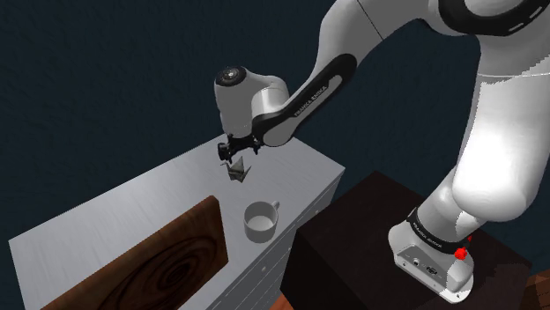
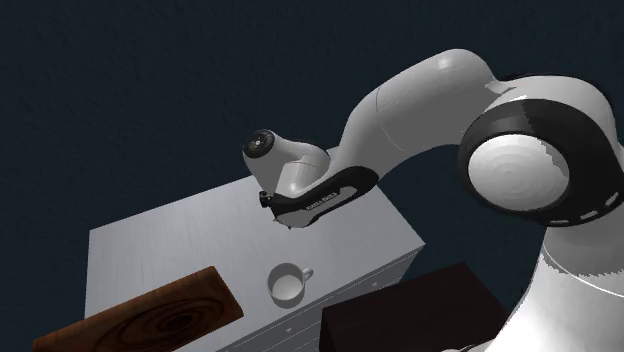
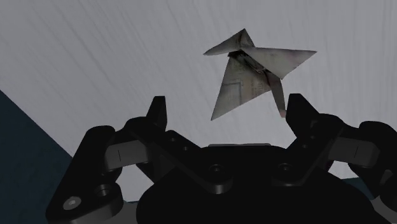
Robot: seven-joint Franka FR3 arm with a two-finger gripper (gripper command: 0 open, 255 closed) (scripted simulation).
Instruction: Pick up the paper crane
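Note:
The paper crane point(image 1: 236, 169) is small, grey and folded, with pointed wings. It stands on the pale grey cabinet top point(image 1: 123, 207) near its far edge. My black gripper point(image 1: 231, 151) hangs just above it, pointing down. In the wrist view the crane point(image 3: 248, 73) lies ahead of the open gripper point(image 3: 228, 102), nearer one finger point(image 3: 300, 111) than the other finger point(image 3: 156, 111), and neither touches it. In the second exterior view the arm's last link point(image 2: 305, 195) covers the spot.
A white mug point(image 1: 260, 220) point(image 2: 287, 284) stands on the top, nearer the stand than the crane. A dark wooden board point(image 1: 163, 269) point(image 2: 150, 318) lies at the near end. The dark brown stand point(image 1: 370, 229) adjoins the cabinet. Dark blue wall lies behind.

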